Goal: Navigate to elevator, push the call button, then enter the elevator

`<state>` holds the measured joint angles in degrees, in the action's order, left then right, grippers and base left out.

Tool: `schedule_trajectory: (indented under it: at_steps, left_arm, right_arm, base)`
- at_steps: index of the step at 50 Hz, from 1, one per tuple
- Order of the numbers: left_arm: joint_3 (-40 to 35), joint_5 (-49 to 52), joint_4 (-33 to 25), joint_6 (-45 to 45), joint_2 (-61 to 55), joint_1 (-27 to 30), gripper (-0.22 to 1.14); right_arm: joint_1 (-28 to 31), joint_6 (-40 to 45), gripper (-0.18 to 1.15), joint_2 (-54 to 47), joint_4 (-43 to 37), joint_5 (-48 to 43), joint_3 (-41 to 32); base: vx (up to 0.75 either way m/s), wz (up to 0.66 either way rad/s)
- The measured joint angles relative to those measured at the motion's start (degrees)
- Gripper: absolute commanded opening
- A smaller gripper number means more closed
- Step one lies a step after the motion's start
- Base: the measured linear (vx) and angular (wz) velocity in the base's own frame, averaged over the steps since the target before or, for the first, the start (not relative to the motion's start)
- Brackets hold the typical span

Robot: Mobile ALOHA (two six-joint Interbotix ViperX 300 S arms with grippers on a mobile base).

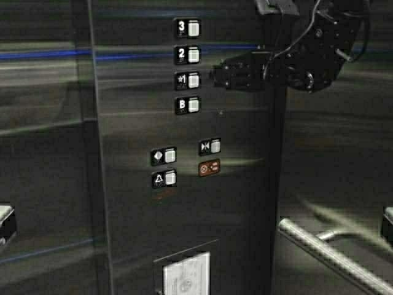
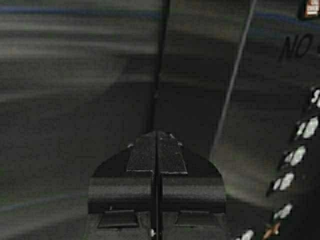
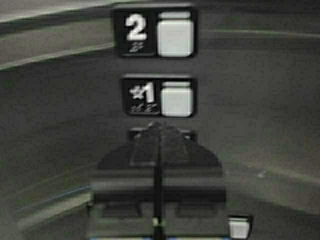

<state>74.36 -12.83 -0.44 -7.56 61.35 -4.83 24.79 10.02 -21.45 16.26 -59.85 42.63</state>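
Beside floor buttons (image 1: 188, 66), raised right gripper (image 1: 213, 72).

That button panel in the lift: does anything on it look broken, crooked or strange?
Nothing stands out. The floor buttons sit in a straight column on the steel panel, none visibly lit or damaged. The right gripper, fingers shut, is level with the button marked 1. The framed notice below hangs straight.

- Floor buttons (image 1: 188, 66) stacked in a column near the control panel's (image 1: 245, 203) top edge.
- Right gripper (image 1: 214, 72) just right of that column.
- Handrail (image 1: 331, 252) right of the panel's lower part.
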Motion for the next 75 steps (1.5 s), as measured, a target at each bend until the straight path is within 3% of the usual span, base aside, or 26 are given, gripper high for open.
schedule_trajectory:
  at_steps: [22,75]
  left_arm:
    - [0.0,-0.1,0.0,-0.1,0.0,0.1,0.02]
    - [0.0,0.0,0.0,-0.1,0.2,0.0,0.02]
  right_arm:
    - [0.0,0.1,0.06,-8.8,0.0,0.0,-6.3]
    - [1.0,0.4,0.06,-9.1,1.0,3.1,-15.4]
  base:
    - [0.00,0.00]
    - [0.00,0.00]
